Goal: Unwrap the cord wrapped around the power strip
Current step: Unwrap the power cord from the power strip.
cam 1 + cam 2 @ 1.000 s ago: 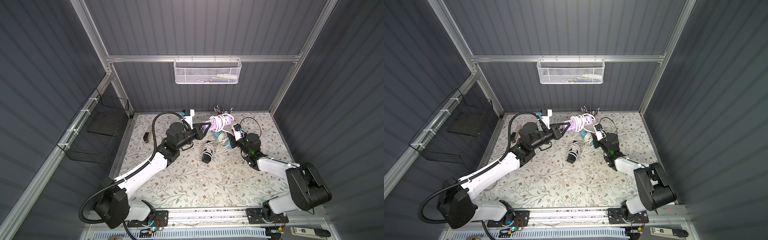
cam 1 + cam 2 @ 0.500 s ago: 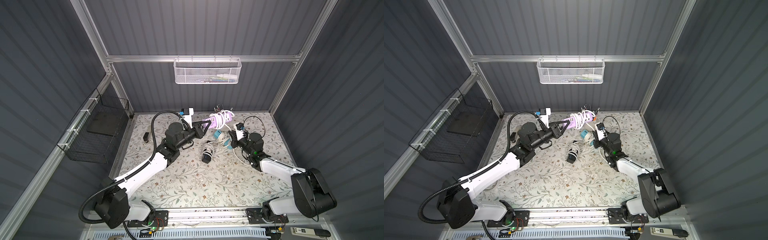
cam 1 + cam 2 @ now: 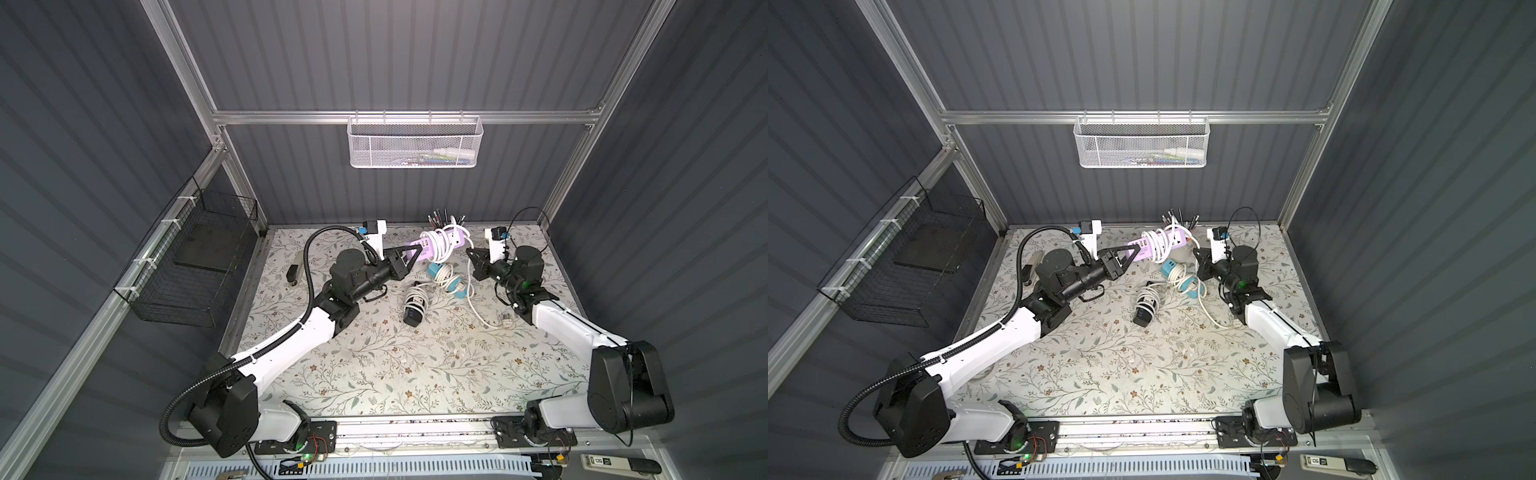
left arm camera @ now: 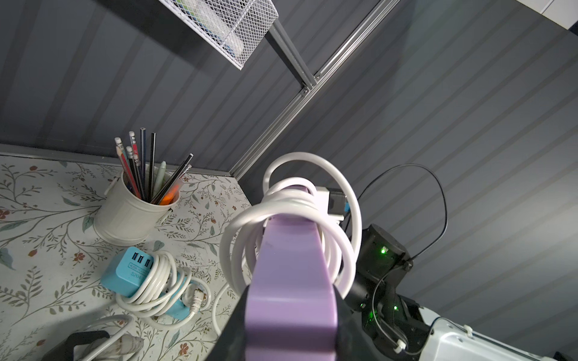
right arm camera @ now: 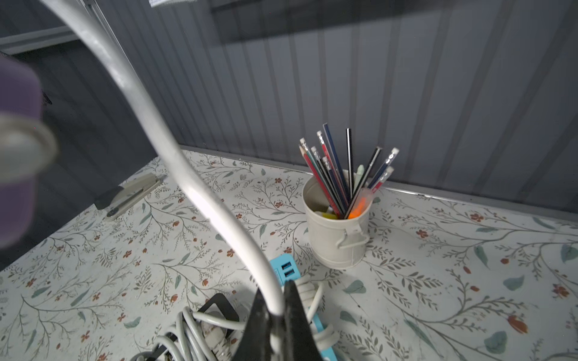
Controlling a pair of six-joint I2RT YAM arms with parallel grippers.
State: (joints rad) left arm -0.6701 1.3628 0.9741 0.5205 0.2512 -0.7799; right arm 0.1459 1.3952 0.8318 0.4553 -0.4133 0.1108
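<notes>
a: where is the purple power strip [image 4: 291, 265]?
b: lifted clear of the floral table [image 3: 374, 365], toward the back, near the pencil cup [image 4: 125, 215]. the left gripper [image 3: 414, 252] is clamped on one end of it. the white cord [image 4: 281, 206] circles its middle in loose loops.
a: and the right gripper [image 5: 276, 308]?
b: pressed together on a free run of that cord, near the strip's far end.
a: how will it handle?
b: the strip looks like light, rigid, smooth plastic, so it might twist in the clamp. the cord looks thick and springy — likely to keep its curl. best held on the free run close to the coils and led round the body loop by loop — a hard tug may only tighten them.
</notes>
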